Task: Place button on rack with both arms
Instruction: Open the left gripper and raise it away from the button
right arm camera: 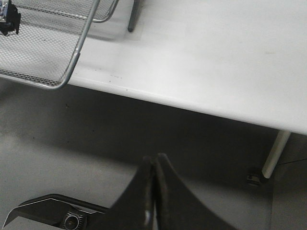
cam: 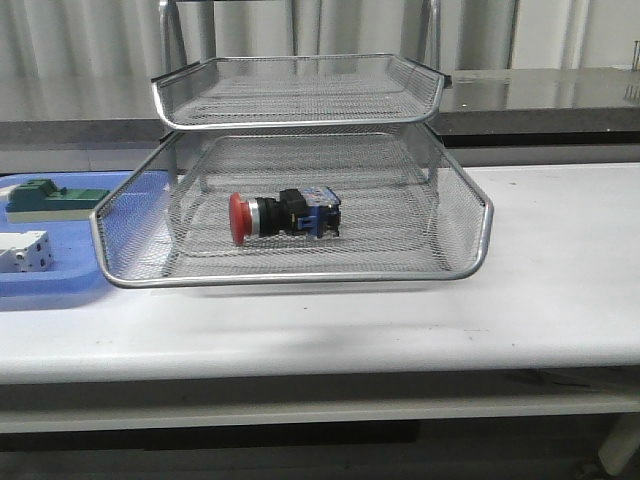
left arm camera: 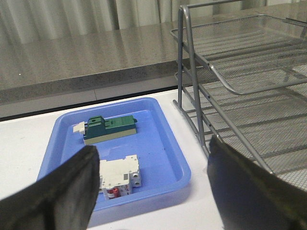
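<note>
The button (cam: 285, 215), with red cap, black body and blue rear, lies on its side in the lower tier of the silver wire-mesh rack (cam: 470, 255); a bit of it shows in the right wrist view (right arm camera: 8, 18). The rack also shows in the left wrist view (left arm camera: 249, 72) and the right wrist view (right arm camera: 72, 62). Neither arm shows in the front view. My left gripper (left arm camera: 151, 182) is open and empty, in front of the blue tray. My right gripper (right arm camera: 154, 165) is shut and empty, higher than the table's front edge, over the floor.
A flat blue tray (left arm camera: 165, 143) to the left of the rack holds a green block (left arm camera: 109, 128) and a white block (left arm camera: 119, 175); it also shows in the front view (cam: 60, 285). The white table (cam: 560, 270) extends right. A table leg (right arm camera: 273, 155) stands nearby.
</note>
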{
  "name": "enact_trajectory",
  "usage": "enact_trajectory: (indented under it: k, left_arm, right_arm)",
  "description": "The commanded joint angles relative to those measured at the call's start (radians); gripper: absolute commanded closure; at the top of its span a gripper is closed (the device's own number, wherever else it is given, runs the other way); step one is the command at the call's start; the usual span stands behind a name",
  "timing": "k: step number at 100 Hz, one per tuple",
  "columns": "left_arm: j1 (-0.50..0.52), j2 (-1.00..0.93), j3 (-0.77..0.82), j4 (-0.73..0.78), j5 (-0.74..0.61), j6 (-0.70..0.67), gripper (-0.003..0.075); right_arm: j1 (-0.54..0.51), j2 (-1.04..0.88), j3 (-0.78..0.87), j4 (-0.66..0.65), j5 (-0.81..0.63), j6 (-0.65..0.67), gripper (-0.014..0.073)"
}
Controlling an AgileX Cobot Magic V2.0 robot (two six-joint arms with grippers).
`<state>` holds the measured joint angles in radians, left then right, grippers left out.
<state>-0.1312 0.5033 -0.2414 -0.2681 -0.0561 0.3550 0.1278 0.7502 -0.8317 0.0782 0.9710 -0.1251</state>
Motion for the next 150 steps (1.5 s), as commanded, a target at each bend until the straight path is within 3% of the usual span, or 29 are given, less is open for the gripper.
enact_trajectory:
  k: [1,17,41,126,150]
  left_arm:
    - [0.004,0.0,-0.025,-0.01,-0.089,-0.01,0.0266]
    - [0.004,0.0,-0.025,-0.01,-0.091,-0.01,0.0384]
    - [0.004,0.0,-0.025,-0.01,-0.091,-0.01,0.0742]
    - [0.004,0.0,-0.025,-0.01,-0.091,-0.01,0.0741]
    - [0.004,0.0,-0.025,-0.01,-0.091,-0.01,0.0741]
  right_arm:
    - [0.002,-0.005,-0.035,-0.002,-0.044,0.0,0.0656]
    - [0.002,-0.005,-0.035,-0.002,-0.044,0.0,0.0656]
    - [0.002,-0.005,-0.035,-0.002,-0.044,0.0,0.0656]
    - [0.002,-0.005,-0.035,-0.001,-0.052,0.0,0.0656]
    - [0.002,0.014,-0.035,0.141,-0.069,-0.001,0.0655]
